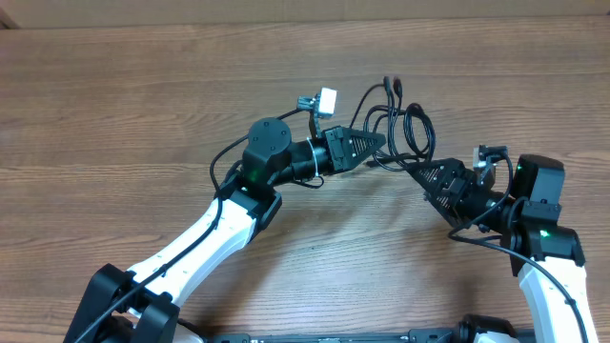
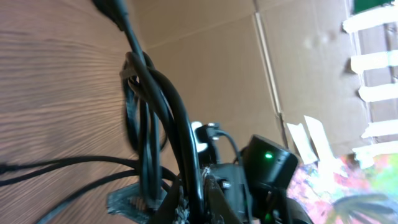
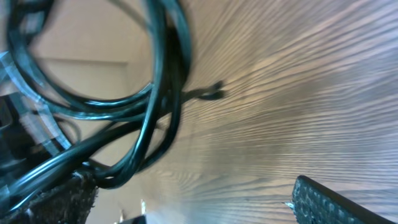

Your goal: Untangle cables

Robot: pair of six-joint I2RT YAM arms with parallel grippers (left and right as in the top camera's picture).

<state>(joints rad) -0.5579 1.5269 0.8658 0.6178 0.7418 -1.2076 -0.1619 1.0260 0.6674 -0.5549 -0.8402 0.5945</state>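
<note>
The cables [image 1: 400,124] sit a little right of the table's [image 1: 143,95] centre, a knot of thin black loops between the two arms. Their plug ends [image 1: 391,84] trail toward the far edge.

The left tool [image 1: 376,145] reaches in from the left. Its jaws look nearly closed, and in its wrist view a strand of the bundle [image 2: 161,112] runs down into them, so it seems to be pinching the cords.

The right tool [image 1: 415,170] points in from the other side. Its fingers [image 3: 329,199] stand wide apart and hold nothing, though several loops [image 3: 155,81] hang against the left-hand pad.

The loops are still wound through one another. If the left tool pulls away now, it will likely drag the whole bundle or draw the knot tighter instead of freeing a strand. If the right tool closes where it is, it could catch several cords at once and lock the tangle between both arms. The tools are close together, so a careless move could make them collide. A plug end [image 3: 211,93] hanging in the air could also snag inside a loop as the cords slide.
</note>
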